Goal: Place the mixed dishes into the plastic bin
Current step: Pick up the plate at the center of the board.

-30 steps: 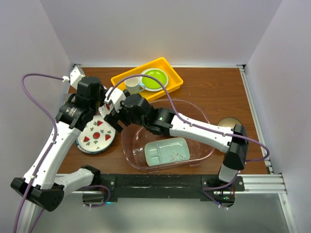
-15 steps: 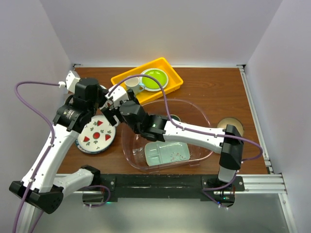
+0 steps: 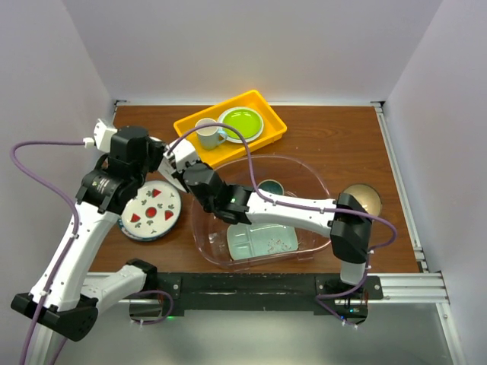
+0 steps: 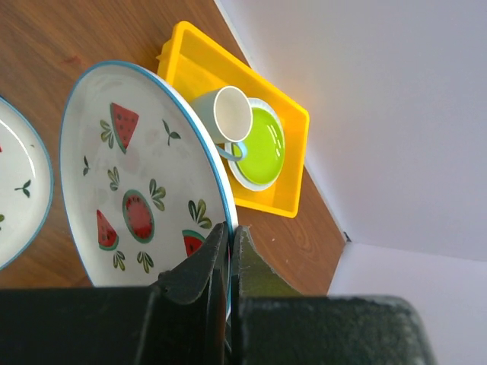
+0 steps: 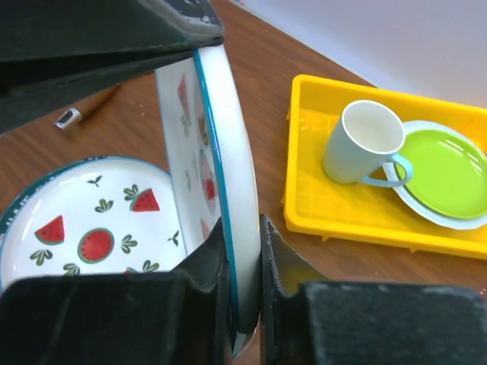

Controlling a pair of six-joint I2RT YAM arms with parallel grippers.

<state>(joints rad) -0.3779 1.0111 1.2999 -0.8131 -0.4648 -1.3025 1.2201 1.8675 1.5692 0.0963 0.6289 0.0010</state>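
Observation:
A white plate with red-and-green motifs [image 4: 144,175] stands on edge above the table, held from two sides. My left gripper [image 4: 230,232] is shut on its blue rim. My right gripper [image 5: 242,228] is shut on the same plate's rim [image 5: 228,152] from the other side. In the top view both grippers meet at the plate [image 3: 172,162], left of the plastic bin [image 3: 308,169]. A second motif plate [image 3: 151,211] lies flat on the table under them. A mint-green divided tray [image 3: 262,239] and a dark teal mug [image 3: 270,188] are in the bin.
The yellow tray [image 3: 266,137] at the back holds a white mug [image 3: 207,134] and a lime-green plate [image 3: 241,122]. A tan bowl [image 3: 363,199] sits on the table right of the bin, by my right arm's elbow. White walls close in the table's sides.
My right gripper was open and has shut on the rim of the plate held by my left gripper. Both arms have drifted left, and the teal mug in the bin is now uncovered.

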